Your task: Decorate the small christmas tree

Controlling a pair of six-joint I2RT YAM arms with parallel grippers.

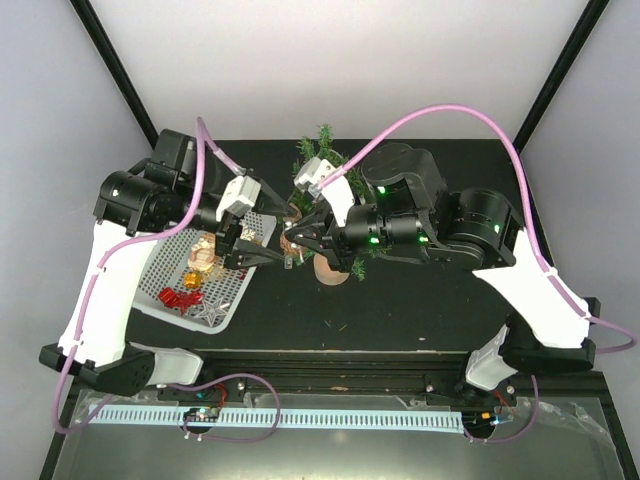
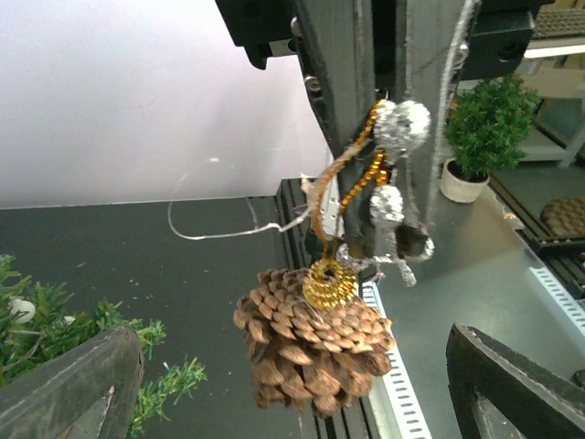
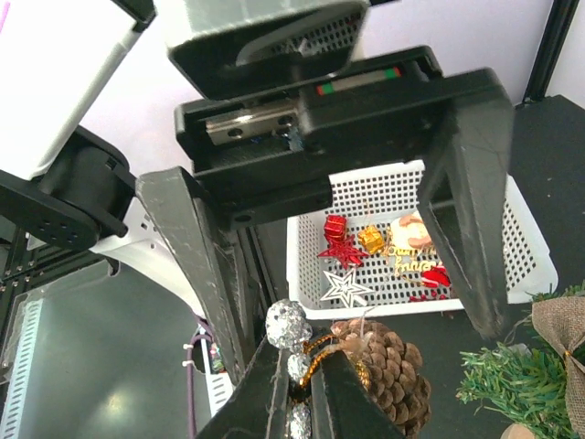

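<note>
Under right end effector (image 2: 391,146), pinecone (image 2: 311,343), gold cap (image 2: 329,283)

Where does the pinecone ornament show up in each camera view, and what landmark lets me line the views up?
Left wrist: pinecone ornament at lower centre, hanging by its beaded loop.
Right wrist: bottom centre, beside the right gripper, which pinches its loop.
Top external: too hidden to pick out, at the right gripper's tips.
Shared landmark: small christmas tree.
</note>
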